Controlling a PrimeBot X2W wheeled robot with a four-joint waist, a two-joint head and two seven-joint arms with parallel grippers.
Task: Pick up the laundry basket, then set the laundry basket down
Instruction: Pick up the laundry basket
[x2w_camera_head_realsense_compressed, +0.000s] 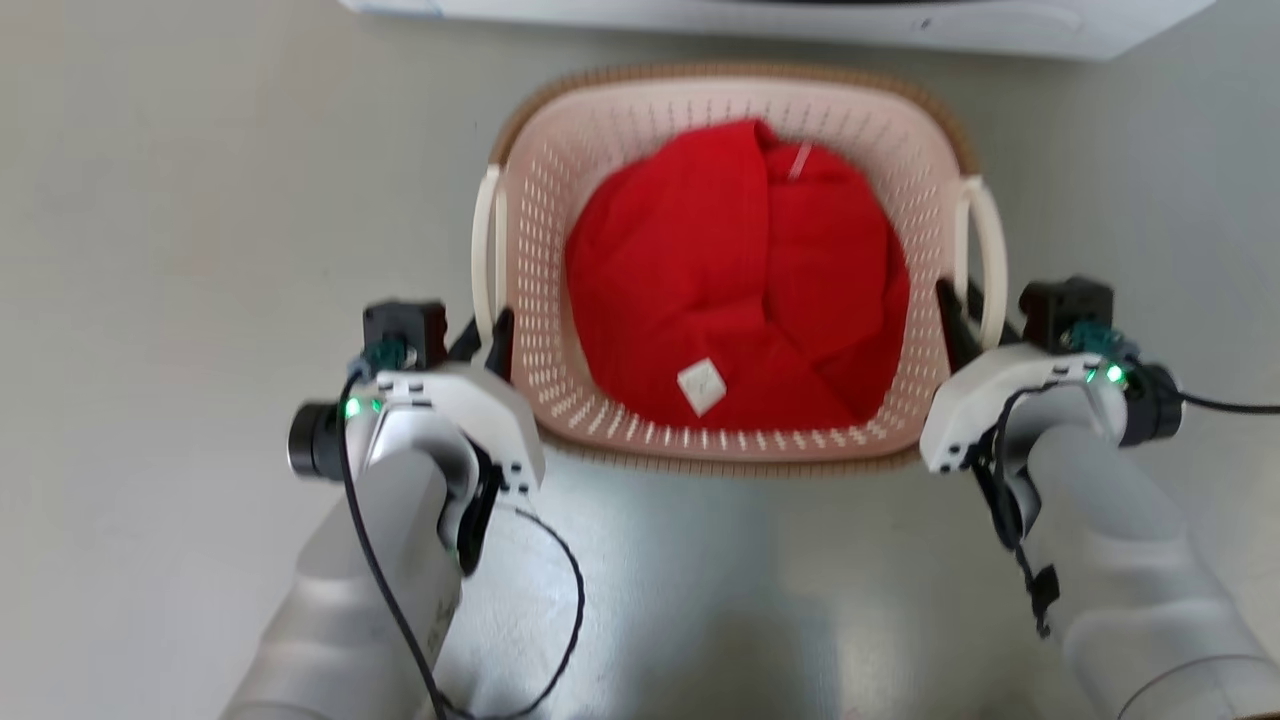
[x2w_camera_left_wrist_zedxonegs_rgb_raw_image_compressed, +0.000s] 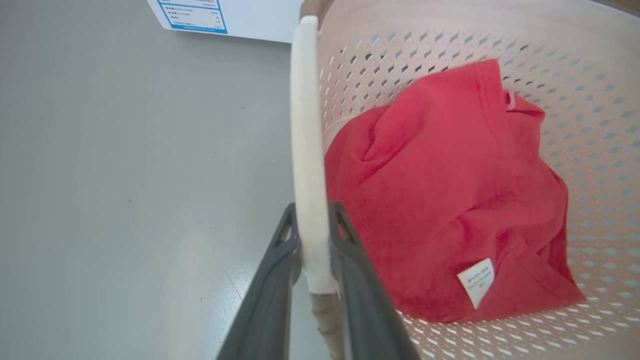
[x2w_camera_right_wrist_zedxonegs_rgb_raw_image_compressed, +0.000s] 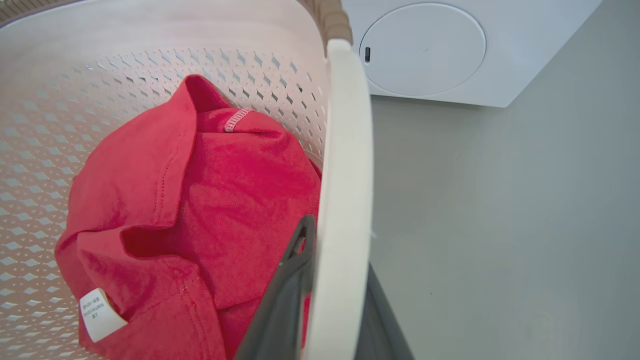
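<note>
Here, head view: grey floor (x2w_camera_head_realsense_compressed: 150, 250), white washer (x2w_camera_head_realsense_compressed: 900, 25) past the fingertips; the cream perforated laundry basket (x2w_camera_head_realsense_compressed: 545, 200), brown-rimmed, holding a red garment (x2w_camera_head_realsense_compressed: 740, 270), sits between left gripper (x2w_camera_head_realsense_compressed: 485, 340) and right gripper (x2w_camera_head_realsense_compressed: 975, 320). Left wrist view: left fingers (x2w_camera_left_wrist_zedxonegs_rgb_raw_image_compressed: 270, 280) pinch its left handle (x2w_camera_left_wrist_zedxonegs_rgb_raw_image_compressed: 306, 150). Right wrist view: right fingers (x2w_camera_right_wrist_zedxonegs_rgb_raw_image_compressed: 280, 300) clamp its right handle (x2w_camera_right_wrist_zedxonegs_rgb_raw_image_compressed: 345, 175).

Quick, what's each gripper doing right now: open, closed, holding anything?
Left gripper: closed on a side handle of the laundry basket.
Right gripper: closed on the other side handle.
</note>
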